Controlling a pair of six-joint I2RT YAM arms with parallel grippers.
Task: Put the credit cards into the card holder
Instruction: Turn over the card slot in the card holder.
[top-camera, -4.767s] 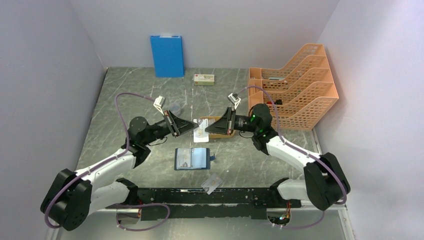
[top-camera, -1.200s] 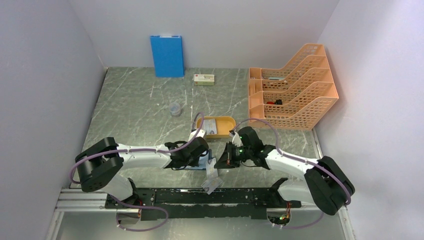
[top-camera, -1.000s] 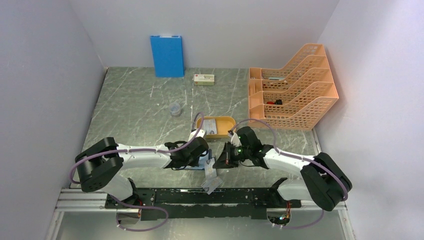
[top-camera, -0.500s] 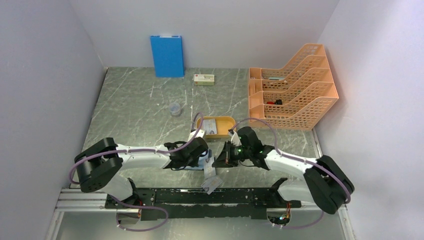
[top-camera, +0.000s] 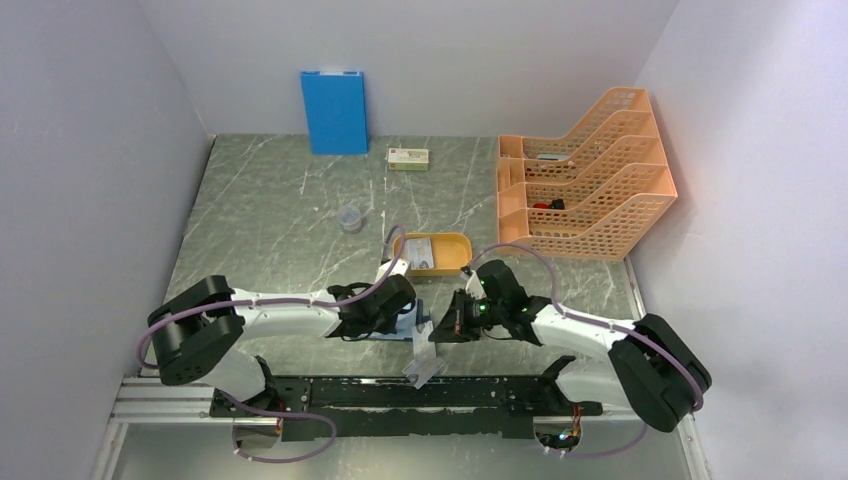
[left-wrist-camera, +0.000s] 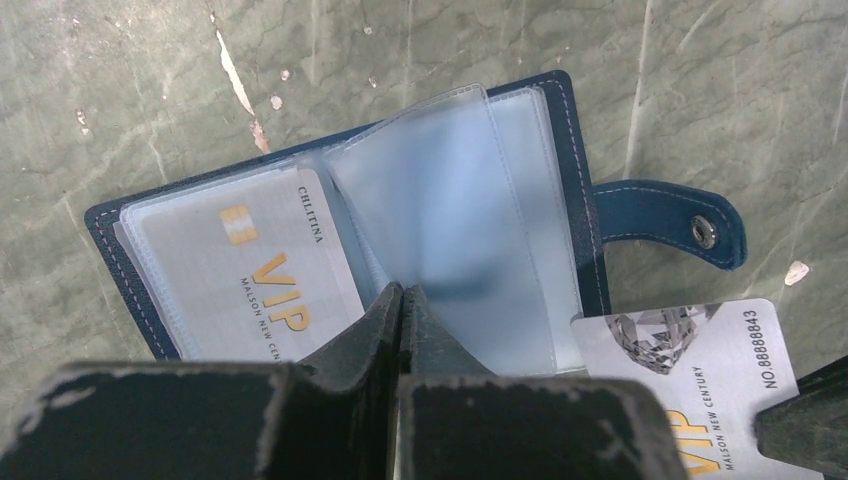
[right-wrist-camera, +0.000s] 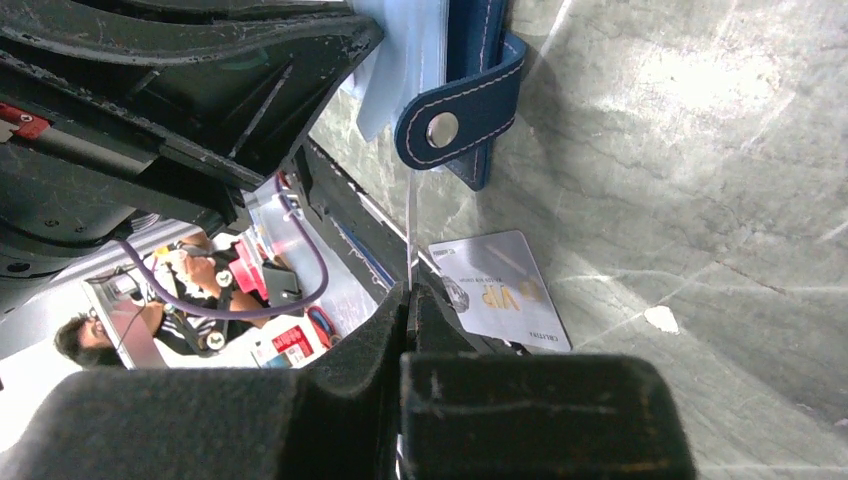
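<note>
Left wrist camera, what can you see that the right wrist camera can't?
Only the left wrist view looks down into the open card holder. It shows a VIP card already in a sleeve and the left gripper pinching a clear page.

Only the right wrist view shows a loose card lying on the table and a person beyond the table's edge. It also shows the right gripper shut on an edge-on card.

Both views show the holder's snap strap.
</note>
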